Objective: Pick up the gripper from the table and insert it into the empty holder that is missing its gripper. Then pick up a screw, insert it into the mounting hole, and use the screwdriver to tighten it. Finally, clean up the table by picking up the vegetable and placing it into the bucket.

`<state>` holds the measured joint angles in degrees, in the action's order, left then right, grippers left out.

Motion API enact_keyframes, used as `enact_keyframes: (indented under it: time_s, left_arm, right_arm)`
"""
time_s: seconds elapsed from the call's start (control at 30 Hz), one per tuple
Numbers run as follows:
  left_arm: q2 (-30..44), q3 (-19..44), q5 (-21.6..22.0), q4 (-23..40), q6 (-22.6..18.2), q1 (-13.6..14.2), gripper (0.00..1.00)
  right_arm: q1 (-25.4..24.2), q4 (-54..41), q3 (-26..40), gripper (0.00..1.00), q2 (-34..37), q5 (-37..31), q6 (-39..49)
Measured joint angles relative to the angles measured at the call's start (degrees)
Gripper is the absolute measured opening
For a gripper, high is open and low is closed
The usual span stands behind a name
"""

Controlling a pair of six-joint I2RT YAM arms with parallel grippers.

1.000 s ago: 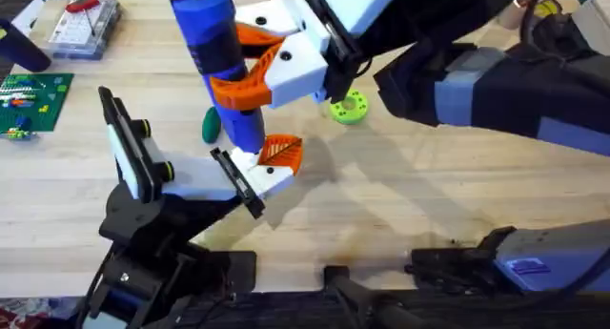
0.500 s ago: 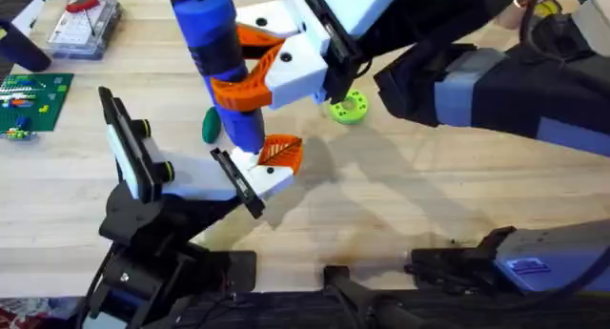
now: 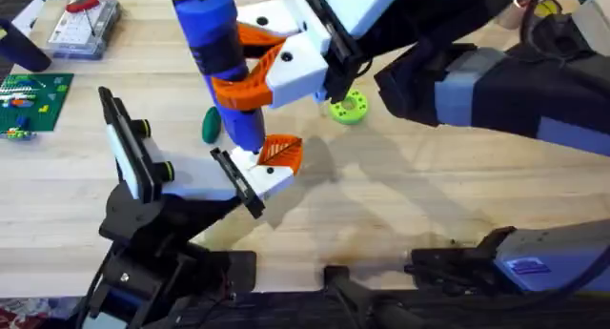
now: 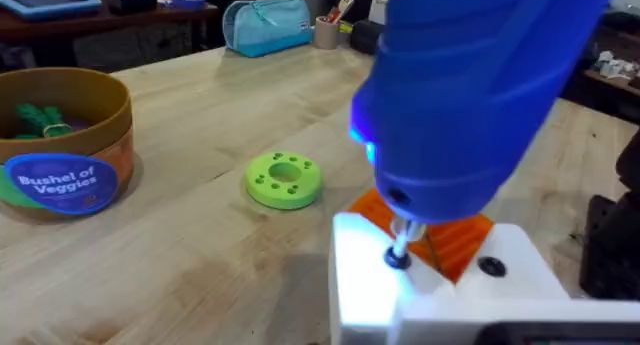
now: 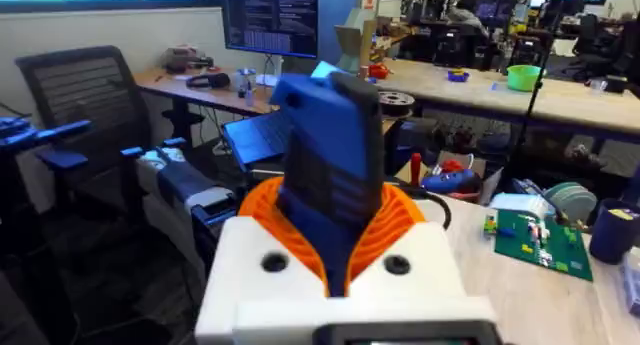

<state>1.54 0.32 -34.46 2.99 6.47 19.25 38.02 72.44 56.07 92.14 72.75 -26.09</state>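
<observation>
The right gripper [image 3: 257, 81] has its jaws clamped on the screwdriver [image 3: 217, 52], held upright, its bit down on the white block at the holder [image 3: 238, 182] — the vegetable [image 3: 211, 128] lies on the bench just beside. The left jaws are shut.

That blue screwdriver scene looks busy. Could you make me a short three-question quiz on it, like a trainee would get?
1. True or false: the screwdriver lies flat on the table.
2. Which thing lies on the table just beside the screwdriver's lower end in the overhead view: A) the dark green vegetable, B) the circuit board, C) the clear parts box?
3. Fill in: in the left wrist view, the bucket label reads "Bushel of ____".

Key: 1 false, it stands upright, gripped by the right gripper's orange-padded fingers, bit down on the white mounted gripper. 2 A. 3 Veggies.
</observation>
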Motion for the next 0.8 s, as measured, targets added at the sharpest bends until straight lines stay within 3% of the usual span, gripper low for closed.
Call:
enact_keyframes:
  time_s: [0.8]
  left_arm:
    - [0.0, 0.0, 0.0, 0.0, 0.0, 0.0, 0.018]
  right_arm:
    - [0.0, -0.7, 0.0, 0.051, 0.0, 0.0, 0.5]
